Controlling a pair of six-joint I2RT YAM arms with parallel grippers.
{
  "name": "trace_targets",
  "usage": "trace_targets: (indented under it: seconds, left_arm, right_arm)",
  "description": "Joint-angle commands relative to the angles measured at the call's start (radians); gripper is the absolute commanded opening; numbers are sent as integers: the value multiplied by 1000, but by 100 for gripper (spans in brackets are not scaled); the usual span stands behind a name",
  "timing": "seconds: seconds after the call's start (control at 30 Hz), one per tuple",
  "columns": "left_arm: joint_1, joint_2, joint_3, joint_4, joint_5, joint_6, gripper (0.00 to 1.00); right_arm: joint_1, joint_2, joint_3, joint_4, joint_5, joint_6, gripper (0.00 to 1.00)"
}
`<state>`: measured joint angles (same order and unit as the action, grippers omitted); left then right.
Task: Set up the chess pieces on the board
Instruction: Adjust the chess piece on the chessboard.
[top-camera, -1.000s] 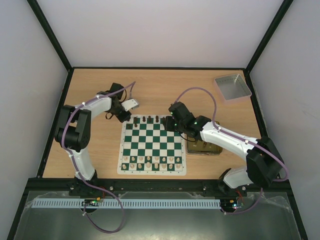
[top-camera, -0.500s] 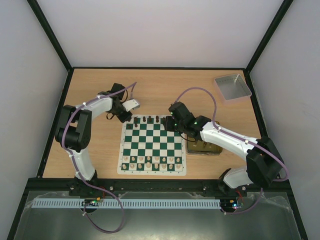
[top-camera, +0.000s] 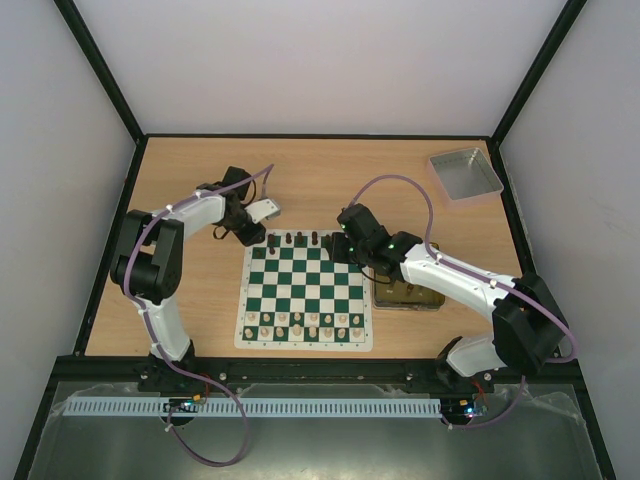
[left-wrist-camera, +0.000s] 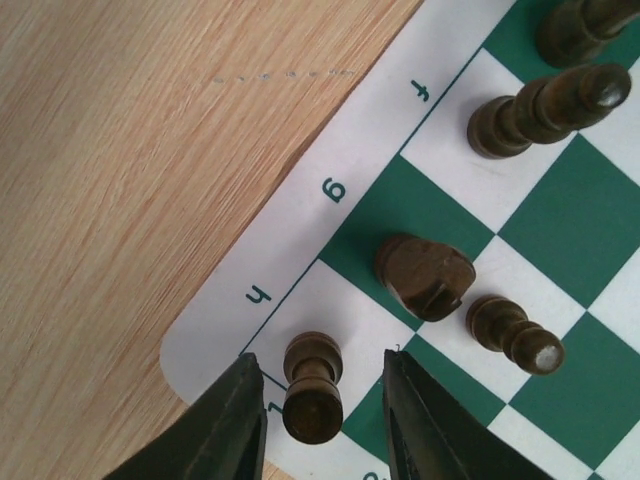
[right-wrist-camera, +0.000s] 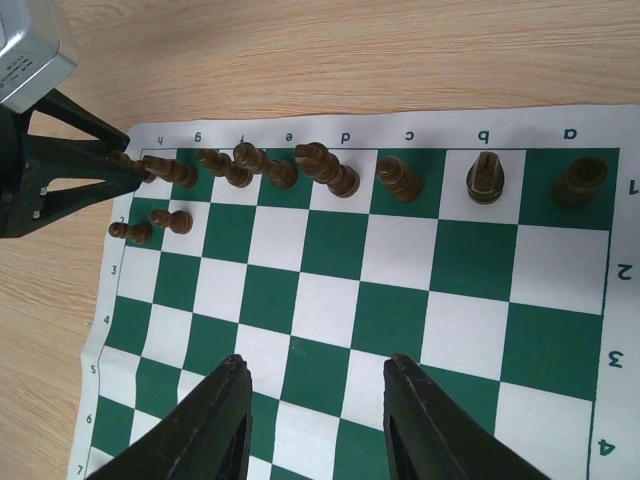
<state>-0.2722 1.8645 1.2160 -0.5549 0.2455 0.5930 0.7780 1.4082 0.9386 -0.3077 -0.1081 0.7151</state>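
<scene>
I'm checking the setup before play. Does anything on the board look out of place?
Nothing looks toppled. One oddity: the dark chess pieces stand on the row that the board marks as 1, with two pawns on row 2. By convention the dark side belongs on rows 8 and 7.

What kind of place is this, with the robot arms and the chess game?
Probably a robot testing booth: two robot arms bolted to a wooden table, plain white walls around it, a chessboard laid out.
</scene>
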Motion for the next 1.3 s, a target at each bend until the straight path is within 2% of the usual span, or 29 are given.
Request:
trace_targets:
  seconds: [0.0, 0.57, 0.73, 0.87, 0.97, 1.07, 1.17, 1.27]
  left_arm:
    - [-7, -23, -10, -2, -1, -2, 37]
    - [-1, -73, -18, 6, -47, -7, 42]
    - [-1, -148, -29, -14, -31, -18, 42]
    - [-1, -269, -54, -33, -13, -39, 45]
    - [-5, -372, -72, -50, 27, -76, 50]
    - [-43, -461, -113, -54, 47, -111, 57]
    - [-129, -536, -178, -11, 31, -154, 70]
    - [-210, -567, -224, 28, 18, -191, 81]
  right_arm:
    - [-5, -10, 1, 4, 14, 1, 36]
    - [-6, -37, 30, -39, 45, 5, 36]
    - [-14, -64, 44, -69, 61, 3, 37]
    - [-30, -92, 65, -137, 109, -2, 37]
    - [-106, -114, 38, -153, 62, 8, 37]
    - [-266, -125, -15, -173, 23, 26, 37]
    - [-405, -110, -68, -180, -14, 39, 37]
    - [-475, -69, -100, -170, -44, 45, 37]
